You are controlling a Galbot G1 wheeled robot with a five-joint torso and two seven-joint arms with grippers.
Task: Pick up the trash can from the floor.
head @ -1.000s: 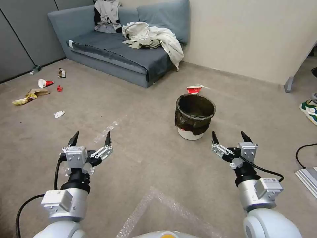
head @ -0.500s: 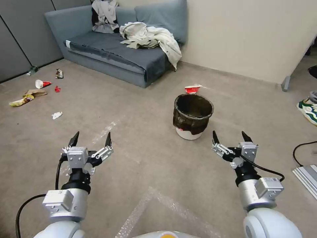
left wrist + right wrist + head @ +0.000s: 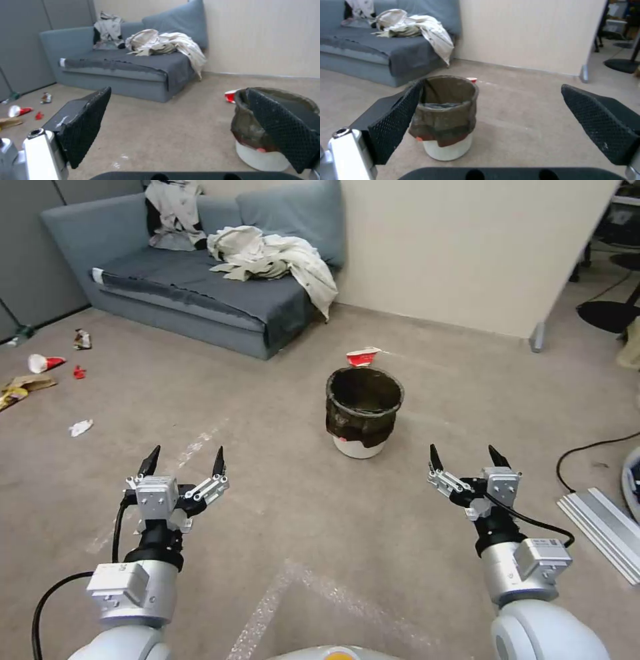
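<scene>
I've got the floor (image 3: 280, 513) spread wide ahead of me, one grey sofa (image 3: 193, 293) at the far wall, its left end in full view. One trash can (image 3: 363, 410) stands upright on the carpet, centre, ahead of both arms; I can't make out what's inside the dark bag. My left gripper (image 3: 183, 463) hovers high with fingers spread wide, holding nothing; my right gripper (image 3: 465, 460) likewise gaping and empty, nearer the can. One crushed red cup (image 3: 362, 355) lies just behind the can.
</scene>
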